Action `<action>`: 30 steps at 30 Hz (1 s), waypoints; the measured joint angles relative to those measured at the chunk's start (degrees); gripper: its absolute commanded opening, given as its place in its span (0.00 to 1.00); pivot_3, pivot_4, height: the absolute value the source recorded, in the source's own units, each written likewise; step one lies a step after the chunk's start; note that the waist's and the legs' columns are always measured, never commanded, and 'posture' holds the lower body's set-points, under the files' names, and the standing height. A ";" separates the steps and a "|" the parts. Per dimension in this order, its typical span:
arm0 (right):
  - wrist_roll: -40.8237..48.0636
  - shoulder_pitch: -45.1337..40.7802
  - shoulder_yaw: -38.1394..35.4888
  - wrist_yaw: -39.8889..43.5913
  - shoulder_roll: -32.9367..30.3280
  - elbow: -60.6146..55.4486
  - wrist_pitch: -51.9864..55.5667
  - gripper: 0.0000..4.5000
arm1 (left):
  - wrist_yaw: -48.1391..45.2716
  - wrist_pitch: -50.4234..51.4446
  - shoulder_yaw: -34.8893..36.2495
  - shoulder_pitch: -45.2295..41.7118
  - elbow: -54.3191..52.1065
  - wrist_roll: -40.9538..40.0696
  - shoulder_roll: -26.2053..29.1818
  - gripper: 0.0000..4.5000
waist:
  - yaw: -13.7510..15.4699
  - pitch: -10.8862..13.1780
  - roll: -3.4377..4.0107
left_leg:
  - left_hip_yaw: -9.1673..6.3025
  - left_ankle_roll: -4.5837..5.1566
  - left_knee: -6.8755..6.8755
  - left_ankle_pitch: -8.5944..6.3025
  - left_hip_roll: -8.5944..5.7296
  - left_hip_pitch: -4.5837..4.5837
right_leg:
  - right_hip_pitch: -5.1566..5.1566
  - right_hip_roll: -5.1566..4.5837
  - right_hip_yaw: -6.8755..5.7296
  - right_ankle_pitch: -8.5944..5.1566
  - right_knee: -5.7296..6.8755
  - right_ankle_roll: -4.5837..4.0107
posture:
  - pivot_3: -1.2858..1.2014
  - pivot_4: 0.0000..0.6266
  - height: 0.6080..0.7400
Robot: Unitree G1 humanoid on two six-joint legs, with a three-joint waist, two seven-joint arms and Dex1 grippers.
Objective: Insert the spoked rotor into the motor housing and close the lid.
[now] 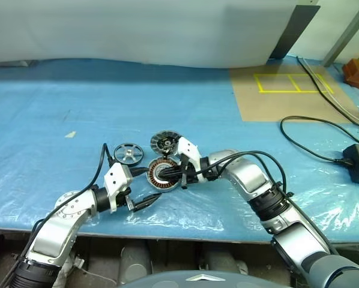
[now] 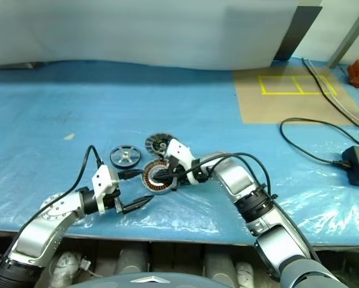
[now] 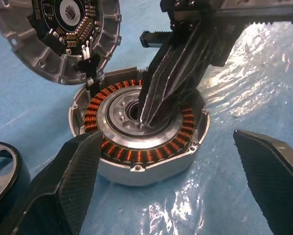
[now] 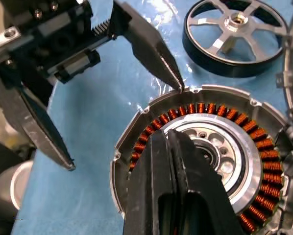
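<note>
Pressing closed fingertips onto the motor housing (image 1: 162, 174) centre, right claw (image 3: 149, 117) holds nothing. Left claw (image 1: 144, 188) gapes empty at housing's 7 o'clock. Lid (image 1: 165, 143) at 12, spoked rotor (image 1: 128, 152) at 10, on bench (image 1: 59, 108).

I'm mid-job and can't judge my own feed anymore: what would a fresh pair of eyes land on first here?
First, the right gripper, shut, its tips pressed into the metal centre of the motor housing with its copper-orange windings, near the table's front edge. Next, the left gripper, wide open beside the housing, holding nothing. Behind them, the spoked rotor lies apart on the blue sheet, and the lid stands tilted at the housing's far rim.
</note>
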 measured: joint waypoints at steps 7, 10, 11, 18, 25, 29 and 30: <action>4.83 0.49 -4.79 1.76 0.53 -0.02 4.64 0.01 | 0.02 0.00 0.02 0.47 0.01 0.00 0.01 1.00 | 0.28 0.02 0.00 | 0.00 0.01 0.11 0.00 -0.01 -0.15 | -0.07 -0.03 0.01 -0.07 0.00 -0.13 | 0.52 0.24 1.00; 8.18 0.03 -8.77 1.15 3.15 -0.03 6.27 0.01 | 0.02 0.00 -0.01 0.08 0.01 0.00 -0.04 1.00 | 0.16 0.02 0.00 | 0.00 0.01 0.08 0.00 0.02 -0.16 | -0.11 0.02 0.01 0.00 0.00 0.00 | 0.52 0.24 1.00; 9.08 -0.14 -9.74 0.65 3.90 -0.05 6.76 0.01 | 0.02 0.00 -0.01 -0.18 0.01 0.00 -0.14 1.00 | 0.11 0.02 0.00 | 0.00 0.01 0.07 0.00 0.03 -0.16 | -0.13 0.04 0.01 0.01 0.00 0.00 | 0.52 0.24 1.00; 2.42 -0.02 -2.98 -2.13 2.16 1.88 2.82 0.01 | -0.01 0.00 -0.02 -0.20 0.04 0.00 -0.31 1.00 | 0.19 0.02 0.00 | 0.00 -0.01 -0.02 0.00 0.02 -0.17 | -0.12 0.03 -0.04 0.01 -0.03 0.02 | 0.52 0.24 1.00; -1.67 -1.31 0.17 -2.39 0.51 1.81 -0.56 0.01 | 0.01 0.01 -0.05 0.21 0.05 0.00 -0.31 1.00 | 0.35 -0.10 0.06 | 0.01 0.01 0.02 -0.01 -0.05 0.17 | 0.22 -0.09 0.02 -0.13 -0.04 -0.19 | 0.52 0.24 1.00; 2.26 -0.14 -3.36 -1.16 1.77 1.93 2.67 0.01 | -0.01 0.01 -0.05 0.28 0.06 0.01 -0.30 1.00 | 0.35 -0.09 0.06 | 0.00 0.01 0.11 0.00 -0.04 0.00 | 0.10 -0.09 0.01 -0.12 -0.01 -0.20 | 0.52 0.24 1.00; 3.14 0.09 -4.18 -1.03 2.41 2.05 3.36 0.01 | -0.01 0.01 -0.05 0.20 0.07 0.01 -0.31 1.00 | 0.29 -0.09 0.06 | 0.00 0.01 0.11 0.00 -0.03 -0.04 | 0.03 -0.08 0.02 -0.12 0.00 -0.20 | 0.52 0.24 1.00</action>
